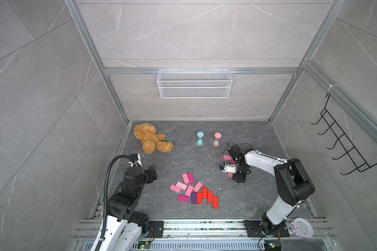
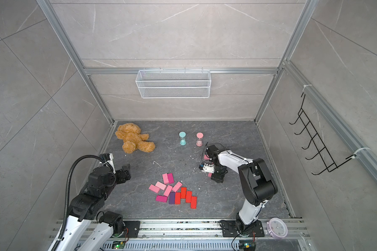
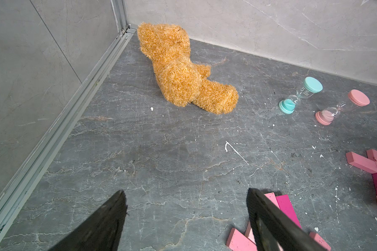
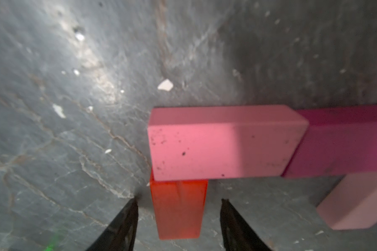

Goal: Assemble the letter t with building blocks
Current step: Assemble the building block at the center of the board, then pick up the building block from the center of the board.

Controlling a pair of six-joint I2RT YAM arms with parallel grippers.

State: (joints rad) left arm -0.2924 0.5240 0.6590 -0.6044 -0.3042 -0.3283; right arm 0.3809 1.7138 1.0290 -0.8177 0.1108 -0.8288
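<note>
Most building blocks (image 1: 189,190) lay flat in a loose group on the dark tabletop (image 1: 248,195), near its front middle. They were light pink and magenta, with one purple block (image 1: 193,197) and four red blocks (image 1: 209,196) in a stepped row beside it. Farther right, a pink block (image 4: 222,143) and a magenta block (image 4: 344,143) lay end to end. A red block (image 4: 179,208) met the pink one crosswise, and a pale pink block (image 4: 355,202) met the magenta one.

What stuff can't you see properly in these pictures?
Both top views: the right arm covers most of the built blocks.
Right wrist view: the magenta block is cut off by the picture's edge, and everything is blurry.
Left wrist view: the left end effector hides parts of some pink blocks.
Clock: too small to read.
</note>
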